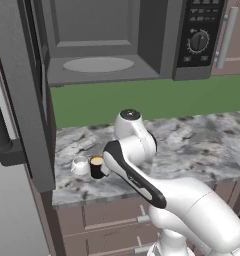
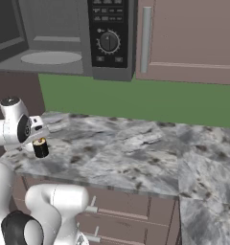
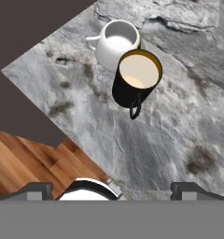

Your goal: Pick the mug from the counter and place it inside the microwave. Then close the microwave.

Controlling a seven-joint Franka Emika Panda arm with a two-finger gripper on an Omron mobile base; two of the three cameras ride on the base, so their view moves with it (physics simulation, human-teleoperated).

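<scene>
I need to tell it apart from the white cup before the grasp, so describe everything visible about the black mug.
The mug is a small black cylinder with a tan inside and a thin black loop handle on one side. It looks glossy, like glazed ceramic. It stands upright and looks empty, near the corner of the marbled counter, below the open microwave. The white cup sits right against it, apparently touching. The gripper hovers above, apart from the mug.
</scene>
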